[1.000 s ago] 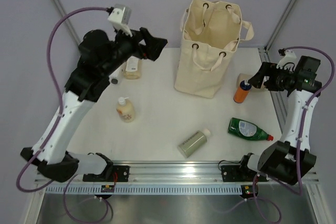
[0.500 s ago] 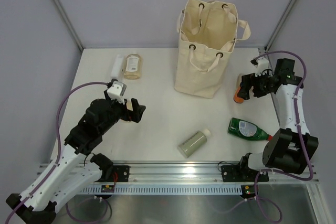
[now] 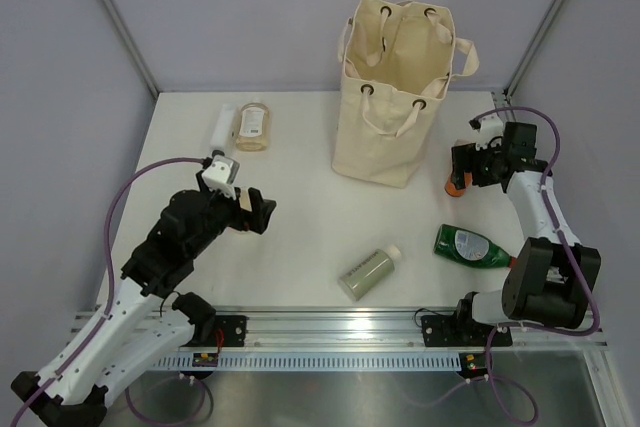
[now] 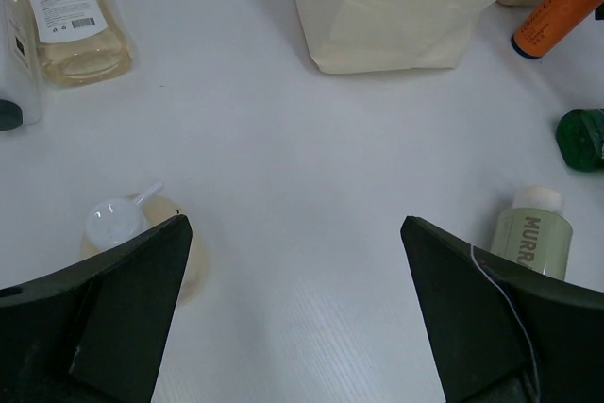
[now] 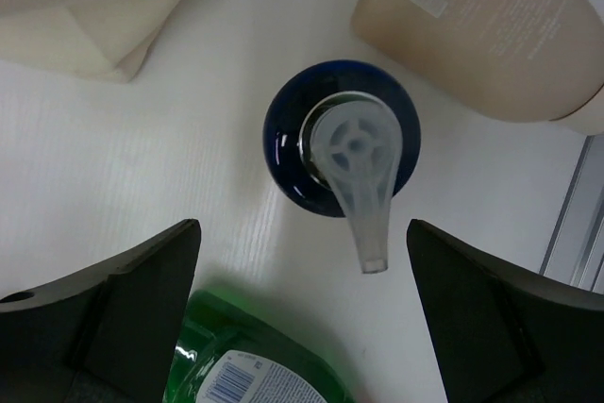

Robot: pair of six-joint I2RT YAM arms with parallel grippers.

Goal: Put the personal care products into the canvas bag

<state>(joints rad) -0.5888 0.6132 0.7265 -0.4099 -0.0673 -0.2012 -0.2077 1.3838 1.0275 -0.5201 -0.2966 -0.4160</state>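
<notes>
The cream canvas bag (image 3: pixel 398 97) stands upright at the back middle, its mouth open. My left gripper (image 3: pixel 256 212) is open and empty, well above the left middle of the table (image 3: pixel 300 197). In the left wrist view (image 4: pixel 294 233) a peach pump bottle (image 4: pixel 121 226) stands by its left finger, and the sage bottle (image 4: pixel 531 235) lies by its right finger. My right gripper (image 3: pixel 462 164) is open right above the orange blue-capped bottle (image 3: pixel 457 186). In the right wrist view (image 5: pixel 302 228) that bottle's blue cap (image 5: pixel 283 153) and clear pump lie between the jaws, untouched.
A dark green bottle (image 3: pixel 471 245) lies at the right front and the sage bottle (image 3: pixel 368 272) at the front middle. An amber bottle (image 3: pixel 253 125) and a white tube (image 3: pixel 224 127) lie at the back left. A beige bottle (image 5: pixel 491 25) lies behind the orange one.
The left arm has swung from high at the back down over the table's left middle, covering the peach bottle. The right gripper has moved left over the orange bottle.
</notes>
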